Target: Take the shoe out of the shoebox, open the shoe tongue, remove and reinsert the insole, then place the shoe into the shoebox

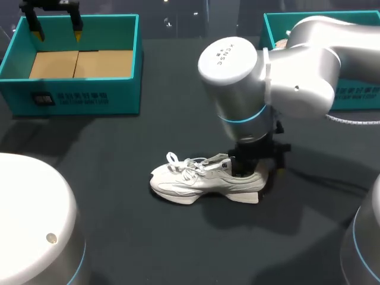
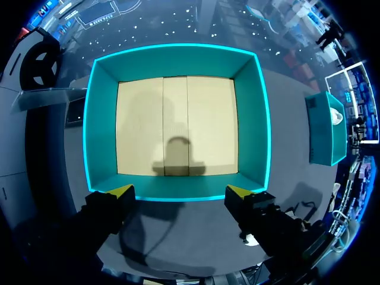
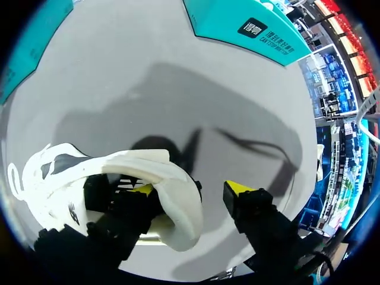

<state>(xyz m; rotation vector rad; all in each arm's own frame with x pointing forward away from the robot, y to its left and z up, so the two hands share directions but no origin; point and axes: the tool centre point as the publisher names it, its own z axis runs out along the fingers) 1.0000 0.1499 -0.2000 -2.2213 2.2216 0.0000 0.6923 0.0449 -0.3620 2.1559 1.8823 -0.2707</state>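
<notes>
A white shoe (image 1: 196, 181) is seen lying upright on its sole near the middle of the dark worktop (image 1: 119, 196), its laces (image 1: 181, 163) loose over the front. Well behind the shoe and to its left, the teal shoebox (image 1: 107, 32) is set open, with only its bare cardboard floor shown inside. A second teal box (image 1: 362, 102) is placed behind the shoe to its right, and much of it is blocked in the head view by the bulky right arm (image 1: 261, 77), by which the shoe's heel is also partly covered. A thin pale cable (image 1: 356, 122) hangs from the right arm above the worktop, right of the shoe, just in front of that second box. The right claw (image 3: 193, 190) is lowered onto the heel of the shoe (image 3: 172, 196): its fingers are spread, one being sunk inside the heel opening and the other held outside, apart from the heel wall (so the heel is straddled, not pinched). The left claw (image 1: 57, 32) is held far from the shoe, above the shoebox (image 2: 178, 59); in its wrist view the left claw (image 2: 179, 191) is spread wide and nothing is held or touched.
</notes>
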